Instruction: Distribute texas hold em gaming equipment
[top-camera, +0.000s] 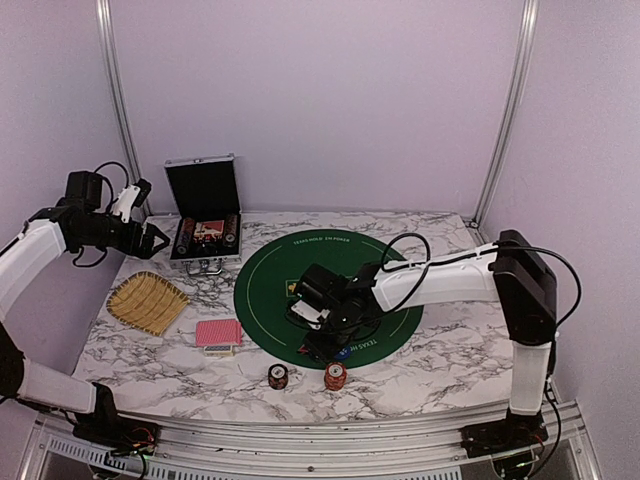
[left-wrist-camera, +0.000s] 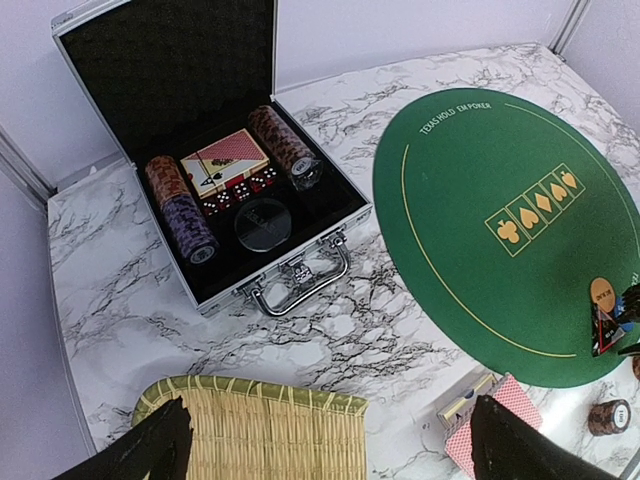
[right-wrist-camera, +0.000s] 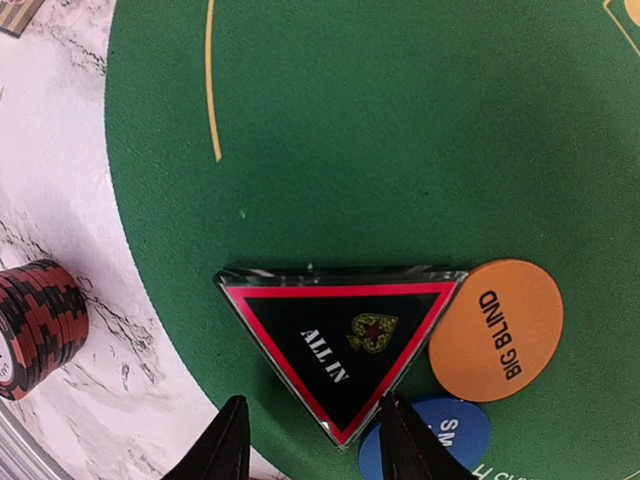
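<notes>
Triangular marker (right-wrist-camera: 345, 350) lies flat on the green mat (right-wrist-camera: 400, 130), just beside the orange disc (right-wrist-camera: 497, 330) and blue disc (right-wrist-camera: 445, 445), its tip between my right fingers (right-wrist-camera: 232, 450), which stand apart. My left fingers (left-wrist-camera: 510, 445) hang spread wide above the counter (left-wrist-camera: 330, 340).

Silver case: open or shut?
Open: the lid stands upright off the case, black lining exposed, chip rows and card deck visible inside.

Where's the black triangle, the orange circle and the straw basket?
Black triangle (right-wrist-camera: 345, 345): right wrist view, the middle, by "ALL IN".
Orange circle (right-wrist-camera: 497, 330): right wrist view, the lower right, by "BIG BLIND".
Straw basket (left-wrist-camera: 262, 435): left wrist view, its bare woven bottom.
</notes>
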